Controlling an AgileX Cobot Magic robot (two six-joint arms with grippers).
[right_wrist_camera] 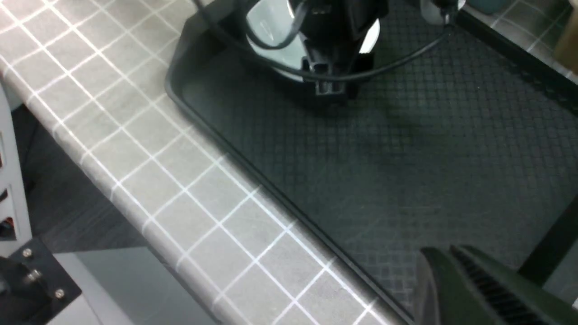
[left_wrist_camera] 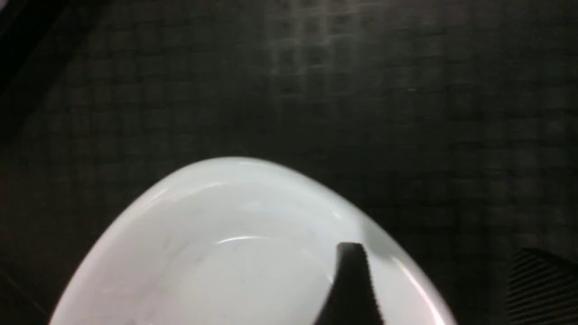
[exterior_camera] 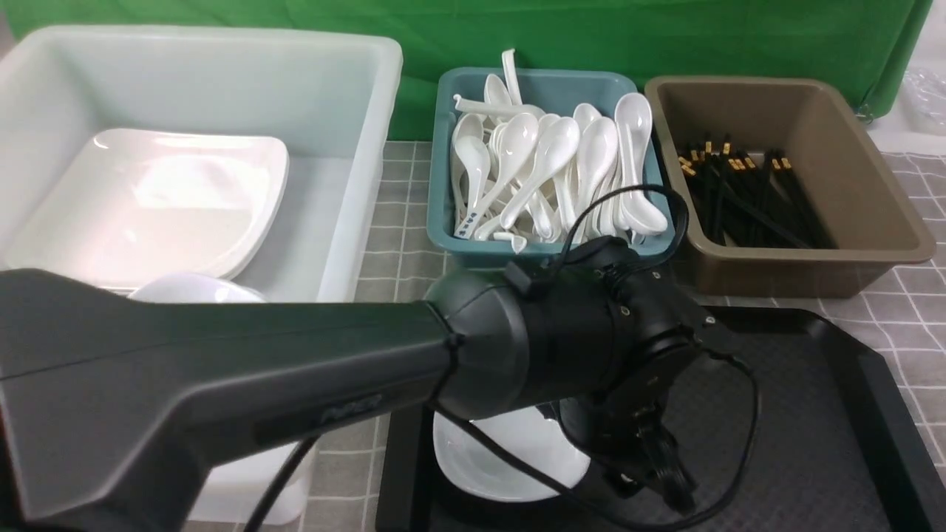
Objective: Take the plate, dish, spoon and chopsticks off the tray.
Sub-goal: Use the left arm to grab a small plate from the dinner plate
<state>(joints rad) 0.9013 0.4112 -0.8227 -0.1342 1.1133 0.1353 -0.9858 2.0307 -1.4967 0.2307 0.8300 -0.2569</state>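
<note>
The left arm (exterior_camera: 222, 384) is reaching across, wrist bending down — the left gripper (exterior_camera: 654, 489) is pointing downward, jaws apart; the right gripper (right_wrist_camera: 451, 255) is holding its jaws together.

This is looking like a robotics lab bench dressed as a canteen dish-return station: a green cloth backdrop (exterior_camera: 591, 37) is hanging behind, a grey checked tablecloth (exterior_camera: 403, 244) is covering the table, a teal bin (exterior_camera: 443, 148) is holding piled soup spoons (exterior_camera: 547, 159), a brown bin (exterior_camera: 872, 148) is holding black chopsticks (exterior_camera: 739, 207), and a black robot arm (exterior_camera: 222, 384) is spanning the foreground.
</note>
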